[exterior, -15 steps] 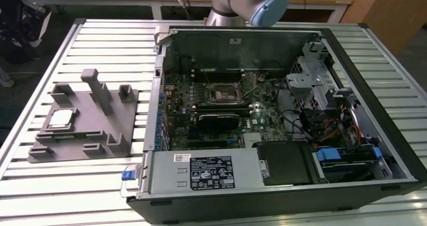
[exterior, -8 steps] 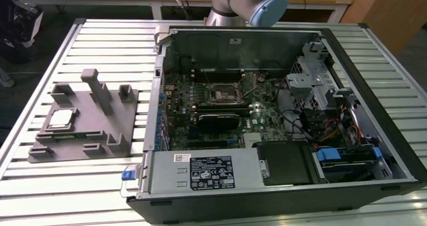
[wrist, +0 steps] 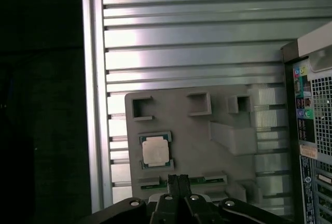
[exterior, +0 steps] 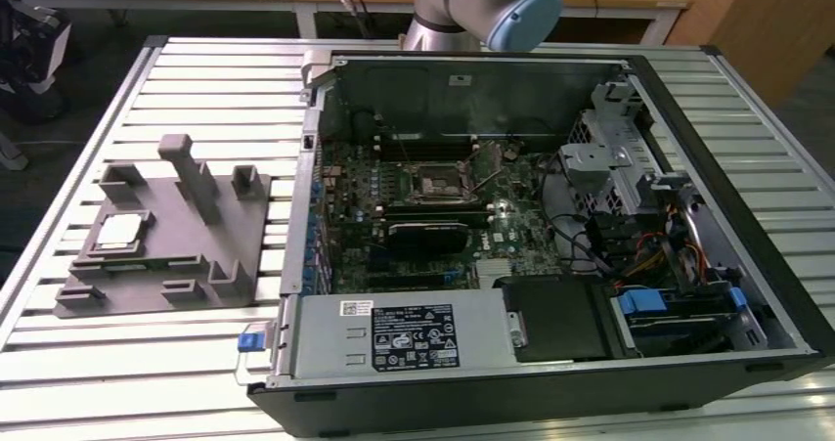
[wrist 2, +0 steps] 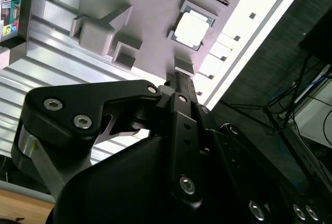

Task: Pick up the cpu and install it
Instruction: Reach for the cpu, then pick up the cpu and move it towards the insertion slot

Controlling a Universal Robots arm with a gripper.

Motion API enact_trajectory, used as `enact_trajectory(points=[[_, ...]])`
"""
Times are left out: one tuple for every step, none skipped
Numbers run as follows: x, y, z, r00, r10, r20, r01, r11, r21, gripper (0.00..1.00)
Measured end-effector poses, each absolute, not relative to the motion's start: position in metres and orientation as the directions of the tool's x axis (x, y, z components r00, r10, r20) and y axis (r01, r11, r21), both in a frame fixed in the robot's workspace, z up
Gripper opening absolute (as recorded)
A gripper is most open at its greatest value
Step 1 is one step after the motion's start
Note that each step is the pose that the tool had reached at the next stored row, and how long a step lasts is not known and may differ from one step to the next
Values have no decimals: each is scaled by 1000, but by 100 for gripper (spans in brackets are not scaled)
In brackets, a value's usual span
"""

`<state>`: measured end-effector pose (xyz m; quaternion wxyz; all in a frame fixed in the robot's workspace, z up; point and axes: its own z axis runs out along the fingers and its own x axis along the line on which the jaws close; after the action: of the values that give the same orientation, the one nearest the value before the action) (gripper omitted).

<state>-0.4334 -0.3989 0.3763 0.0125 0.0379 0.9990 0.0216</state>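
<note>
Desk (exterior: 196, 79): slatted metal, carrying every item below.

Case (exterior: 769, 294): open computer tower, laid on its side toward the exterior view's right. Black shell, side panel off, board (exterior: 522, 231) exposed (black square socket (exterior: 428, 179) near the board's middle, silver power unit (exterior: 391, 333) along the near edge).

Arm (exterior: 476, 1): grey tube with a blue joint cap, seen beyond the case's far wall in the exterior view.

Tray (exterior: 170, 255): grey moulded plastic with upright posts, flat on the desk at the exterior view's left, near the case.

Jaws: clenched, fingertips (wrist: 172, 185) pressed together, grasping nothing. Seen in both wrist views pointing toward the tray's edge.

Cpu (exterior: 120, 232): small flat square, silvery top up, dark green-blue rim. Seated flat in a square recess of the tray, on the side farther from the case. Visible in both wrist views (wrist 2: 191, 28) (wrist: 155, 150), close to the fingertips there but clearly apart from them.
</note>
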Motion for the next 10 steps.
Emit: enact_trajectory(points=[[-435, -399, 376, -997, 76, -23, 75, 996, 44, 11], [-436, -399, 376, -997, 76, -23, 75, 996, 44, 11], [-438, -399, 376, -997, 76, -23, 75, 996, 44, 11], [-439, -399, 376, -997, 76, -23, 75, 996, 44, 11], [-440, -399, 376, -997, 76, -23, 75, 996, 44, 11], [-441, -399, 375, -997, 76, -23, 75, 996, 44, 11], [-442, -399, 375, -997, 76, -23, 75, 996, 44, 11], [-443, -399, 375, -997, 76, -23, 75, 996, 44, 11], [-443, -399, 374, -997, 76, -23, 75, 996, 44, 11], [-443, -399, 374, -997, 76, -23, 75, 996, 44, 11]])
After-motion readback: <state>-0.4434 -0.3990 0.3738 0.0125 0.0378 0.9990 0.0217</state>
